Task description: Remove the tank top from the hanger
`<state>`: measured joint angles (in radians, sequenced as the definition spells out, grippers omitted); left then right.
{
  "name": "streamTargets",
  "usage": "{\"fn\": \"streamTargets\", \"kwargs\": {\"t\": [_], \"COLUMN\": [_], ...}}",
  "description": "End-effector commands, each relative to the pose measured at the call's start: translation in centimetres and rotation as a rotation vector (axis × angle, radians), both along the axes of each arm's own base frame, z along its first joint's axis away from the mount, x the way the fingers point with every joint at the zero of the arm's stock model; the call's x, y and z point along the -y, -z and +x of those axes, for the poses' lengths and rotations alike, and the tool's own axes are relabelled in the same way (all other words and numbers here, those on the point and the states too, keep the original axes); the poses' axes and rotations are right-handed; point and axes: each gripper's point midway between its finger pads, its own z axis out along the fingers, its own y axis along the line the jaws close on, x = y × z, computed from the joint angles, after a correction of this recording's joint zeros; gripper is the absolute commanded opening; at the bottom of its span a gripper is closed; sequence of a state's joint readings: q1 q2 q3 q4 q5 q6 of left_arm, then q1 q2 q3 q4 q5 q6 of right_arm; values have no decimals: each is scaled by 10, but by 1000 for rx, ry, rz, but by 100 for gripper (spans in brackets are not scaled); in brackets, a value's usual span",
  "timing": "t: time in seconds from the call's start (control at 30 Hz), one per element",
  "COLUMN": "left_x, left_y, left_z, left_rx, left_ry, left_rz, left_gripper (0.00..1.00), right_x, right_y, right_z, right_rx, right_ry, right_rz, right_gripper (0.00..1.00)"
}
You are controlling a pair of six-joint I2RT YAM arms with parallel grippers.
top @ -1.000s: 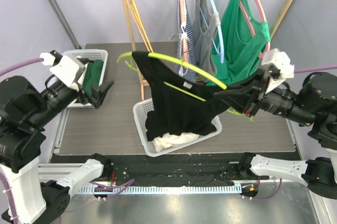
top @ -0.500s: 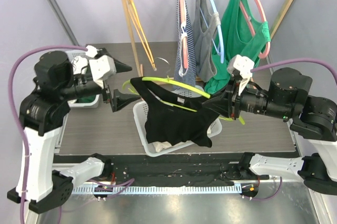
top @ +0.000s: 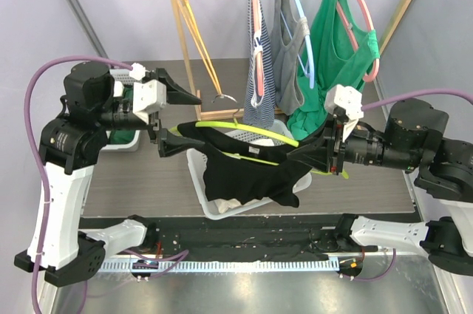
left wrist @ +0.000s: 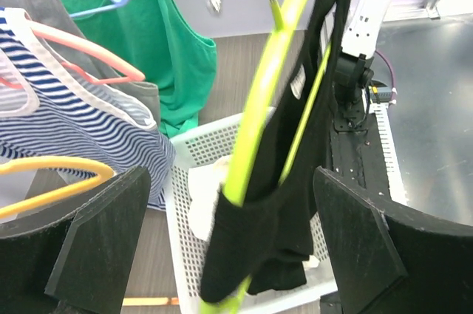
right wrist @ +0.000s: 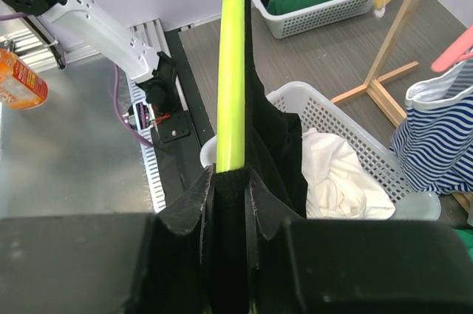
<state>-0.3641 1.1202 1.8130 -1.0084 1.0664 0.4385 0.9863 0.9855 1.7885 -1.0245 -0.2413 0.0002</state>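
Above the basket (top: 195,175), my right gripper (top: 298,154) clamps the hanger (top: 244,131) carrying the tank top (top: 244,173); my left gripper (top: 181,123) gapes empty around its shoulder. Pinching hanger with cloth could jam the pull.

In the right pincer (right wrist: 230,181), the hanger (right wrist: 230,70) is smooth, glossy lime plastic; the tank top (right wrist: 270,144) draped on it is matt black cloth. Below, the basket (right wrist: 332,118) looks like white latticed plastic.
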Motion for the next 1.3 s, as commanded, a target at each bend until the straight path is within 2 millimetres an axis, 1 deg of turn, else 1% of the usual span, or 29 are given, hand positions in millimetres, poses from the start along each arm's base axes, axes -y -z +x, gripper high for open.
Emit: {"fn": "streamTargets", "kwargs": {"t": [0.0,0.13,0.3,0.37,0.53,0.6,0.63,0.7,0.73,0.77,0.8,0.83,0.87,0.9,0.93,1.0,1.03,1.07,1.1,1.13,1.17,1.2,1.23,1.27], "left_x": [6,7,5,5,3,4,4,5,6,6,6,6,6,6,7,7,7,7,8,8,7,7,7,6], "left_y": [-14,-7,8,13,16,15,15,15,15,14,11,10,8,6,2,-2,-3,-4,-8,-9,-11,-15,-16,-17], "left_z": [4,-4,-11,-10,-5,-3,-4,-5,-5,-5,-6,-5,-2,-1,0,5,7,11,15,20,30,36,41,45], "left_rx": [25,-30,-97,-98,-67,-74,-72,-58,-60,-58,-51,-43,-37,-44,-28,-16,-8,-1,18,30,46,75,109,131], "left_ry": [30,69,82,75,45,48,56,73,80,85,88,82,72,60,55,36,34,17,7,-13,-52,-73,-84,-96], "left_rz": [-46,-36,-15,-9,2,1,0,-1,-4,-6,-9,-10,-13,-18,-25,-26,-28,-27,-32,-34,-32,-38,-33,-31], "left_gripper": [96,92,84,82,81,76,71,66,58,54,47,20,10,4,0,0,0,0,0,0,0,0,0,0], "right_x": [-9,-7,-1,2,6,7,7,8,8,8,11,10,10,9,8,6,6,7,7,15,17,21,24,32], "right_y": [-21,-27,-40,-44,-48,-48,-47,-48,-46,-48,-48,-42,-42,-39,-33,-33,-30,-29,-24,-28,-27,-23,-25,-24], "right_z": [-2,-2,1,2,0,1,2,2,3,5,10,14,17,20,25,31,40,46,55,71,79,88,94,102], "right_rx": [63,87,136,151,165,166,164,170,168,172,176,170,176,177,172,179,181,182,179,193,196,193,200,207], "right_ry": [-50,-46,-21,-8,-3,3,7,10,18,28,65,80,92,104,122,149,190,222,270,372,420,480,519,582], "right_rz": [57,69,101,109,123,124,123,131,129,139,145,134,138,134,123,134,135,135,124,141,140,132,142,140], "right_gripper": [1,1,1,1,1,1,1,1,1,1,1,1,1,1,1,1,1,4,10,19,30,31,33,49]}}
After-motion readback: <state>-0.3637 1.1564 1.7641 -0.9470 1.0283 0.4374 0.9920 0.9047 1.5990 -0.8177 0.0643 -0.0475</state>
